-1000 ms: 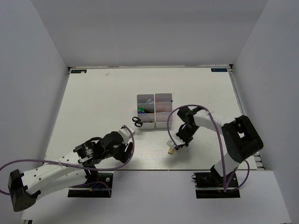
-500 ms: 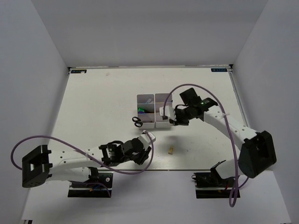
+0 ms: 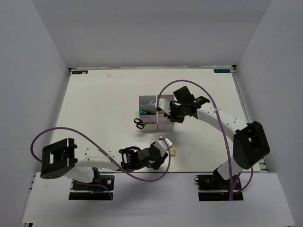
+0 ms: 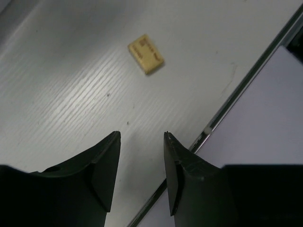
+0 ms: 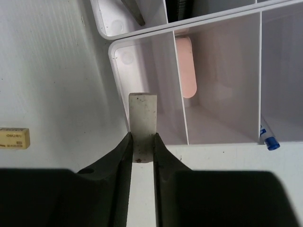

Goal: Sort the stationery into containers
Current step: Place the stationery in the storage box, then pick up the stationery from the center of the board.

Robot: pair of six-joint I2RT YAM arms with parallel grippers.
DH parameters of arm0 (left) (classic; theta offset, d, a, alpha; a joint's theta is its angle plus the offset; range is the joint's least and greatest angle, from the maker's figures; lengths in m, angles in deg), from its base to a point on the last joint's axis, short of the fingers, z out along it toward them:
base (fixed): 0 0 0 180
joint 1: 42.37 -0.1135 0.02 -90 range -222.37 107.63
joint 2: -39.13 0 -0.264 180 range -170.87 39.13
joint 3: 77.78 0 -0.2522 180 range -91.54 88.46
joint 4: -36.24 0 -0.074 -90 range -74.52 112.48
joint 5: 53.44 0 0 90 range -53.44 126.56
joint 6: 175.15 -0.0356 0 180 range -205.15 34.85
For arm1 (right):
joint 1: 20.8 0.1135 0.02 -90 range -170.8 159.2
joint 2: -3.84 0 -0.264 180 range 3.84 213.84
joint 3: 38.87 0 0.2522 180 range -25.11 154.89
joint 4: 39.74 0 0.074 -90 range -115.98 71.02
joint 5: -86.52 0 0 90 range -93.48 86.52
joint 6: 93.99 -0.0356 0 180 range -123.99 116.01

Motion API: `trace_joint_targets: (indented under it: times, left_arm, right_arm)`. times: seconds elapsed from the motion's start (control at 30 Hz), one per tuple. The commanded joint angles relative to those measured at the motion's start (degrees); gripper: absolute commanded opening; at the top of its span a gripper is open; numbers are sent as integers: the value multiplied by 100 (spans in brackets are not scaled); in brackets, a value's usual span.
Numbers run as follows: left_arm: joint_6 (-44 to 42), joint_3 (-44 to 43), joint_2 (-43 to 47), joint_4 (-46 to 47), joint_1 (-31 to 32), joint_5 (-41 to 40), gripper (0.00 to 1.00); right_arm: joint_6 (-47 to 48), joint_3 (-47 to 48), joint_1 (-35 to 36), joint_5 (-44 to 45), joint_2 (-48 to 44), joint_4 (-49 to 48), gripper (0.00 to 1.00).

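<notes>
The containers [image 3: 163, 124] are a block of white bins at mid-table. My right gripper [image 5: 142, 137] is shut on a grey eraser [image 5: 142, 116] and holds it above the near corner of an empty bin, next to the one that holds a pinkish-white piece [image 5: 185, 66]. In the top view the right gripper [image 3: 167, 115] hovers over the right column. A tan eraser [image 4: 146, 53] lies flat on the table just ahead of my left gripper [image 4: 142, 135], which is open, empty and low; from above, the eraser [image 3: 174, 152] lies right of the left gripper [image 3: 166, 144].
Black-handled scissors [image 3: 139, 124] stick out of the near-left bin. A green-capped marker [image 3: 143, 112] lies in the left column. A blue pen tip [image 5: 268, 138] shows in the neighbouring bin. The table's front edge [image 4: 246, 80] runs close to the tan eraser.
My right gripper has gone from the front of the table, by the tan eraser, up to the bins. My left arm has stretched right toward the tan eraser.
</notes>
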Motion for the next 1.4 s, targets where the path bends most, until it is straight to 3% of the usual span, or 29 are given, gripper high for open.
trace_joint_targets:
  times: [0.0,0.03,0.1,0.23,0.33,0.37,0.4,0.43,0.57,0.67,0.97,1.2,1.23,1.37]
  left_arm:
    - [-40,-424,-179,348,47,-156,52]
    - [-58,-469,-215,357,56,-147,52]
    - [-58,-654,-408,366,47,-121,52]
    - [-49,-838,-672,410,100,-68,52]
    - [-23,-1005,-926,471,126,-76,52]
    - [3,-1084,-971,489,135,-85,51]
    - [21,-1120,-1067,567,126,-68,51]
    - [21,-1190,-1164,577,161,-102,49]
    - [126,-1479,-1507,612,223,-348,42]
    - [293,-1717,-1780,577,223,-821,39]
    - [1040,-2745,-2685,-785,249,-2193,40]
    - [1629,-3220,-3089,-1726,232,-2493,40]
    - [1655,-3229,-3116,-1735,223,-2485,40]
    - [1814,-3308,-3309,-1840,214,-2301,42]
  right_arm:
    - [-152,346,79,112,15,-164,24]
    - [-178,355,70,130,59,-164,47]
    - [-214,355,105,51,50,-103,65]
    - [-389,319,62,-55,-152,-94,69]
    - [-626,320,35,58,-336,-94,53]
    - [-792,311,26,155,-502,-146,25]
    - [-1029,250,35,435,-564,-208,5]
    - [-1345,214,26,812,-617,-347,0]
    - [-2129,-49,0,2375,-1047,-735,0]
    - [-2542,-225,-105,2669,-1276,-491,0]
    - [-2851,-1034,-430,2582,-2076,-683,4]
    - [-2939,-1324,-747,2371,-2261,-674,11]
    - [-2956,-1341,-782,2293,-2296,-674,17]
    - [-2982,-1359,-949,2144,-2358,-630,23]
